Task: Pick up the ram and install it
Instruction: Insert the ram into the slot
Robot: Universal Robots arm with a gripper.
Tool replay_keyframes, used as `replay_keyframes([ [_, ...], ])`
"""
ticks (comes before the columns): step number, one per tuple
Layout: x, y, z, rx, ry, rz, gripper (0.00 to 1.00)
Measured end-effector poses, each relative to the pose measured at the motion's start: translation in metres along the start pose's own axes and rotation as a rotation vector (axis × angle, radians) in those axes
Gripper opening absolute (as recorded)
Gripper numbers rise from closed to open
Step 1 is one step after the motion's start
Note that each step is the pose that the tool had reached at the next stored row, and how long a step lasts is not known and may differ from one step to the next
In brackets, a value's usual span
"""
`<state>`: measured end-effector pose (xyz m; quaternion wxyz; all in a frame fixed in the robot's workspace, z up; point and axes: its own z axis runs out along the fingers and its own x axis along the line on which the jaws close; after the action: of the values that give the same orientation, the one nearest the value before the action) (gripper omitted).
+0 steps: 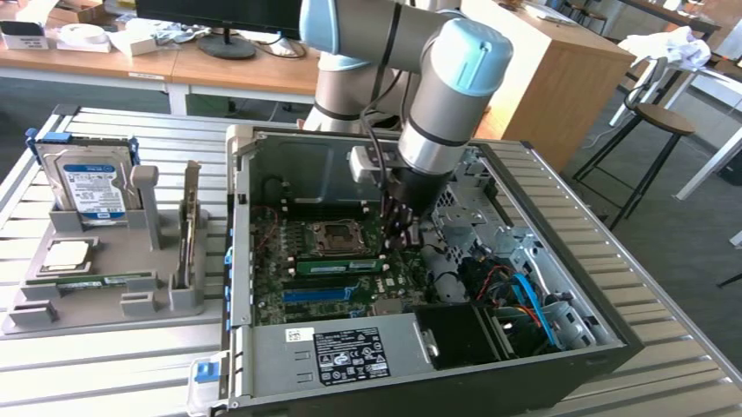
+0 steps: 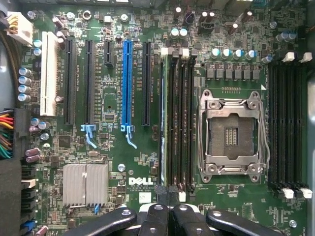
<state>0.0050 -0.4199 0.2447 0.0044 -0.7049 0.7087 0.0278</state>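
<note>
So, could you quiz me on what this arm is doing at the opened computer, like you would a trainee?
1. True or false: the gripper is shut, with nothing held between its fingers.
2. Where is the gripper? A) over the grey holder; B) inside the open computer case, above the motherboard; C) beside the stool.
3. Fill in: the blue-labelled hard drive stands to the exterior view's ____ of the case.

Key: 1 true; 2 B; 3 left.
</note>
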Motion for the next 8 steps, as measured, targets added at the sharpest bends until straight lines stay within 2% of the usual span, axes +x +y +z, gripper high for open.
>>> replay_keyframes([
  [8,0.0002,-0.0001,0.0038,0.0,0.0002,0.0,0.1],
])
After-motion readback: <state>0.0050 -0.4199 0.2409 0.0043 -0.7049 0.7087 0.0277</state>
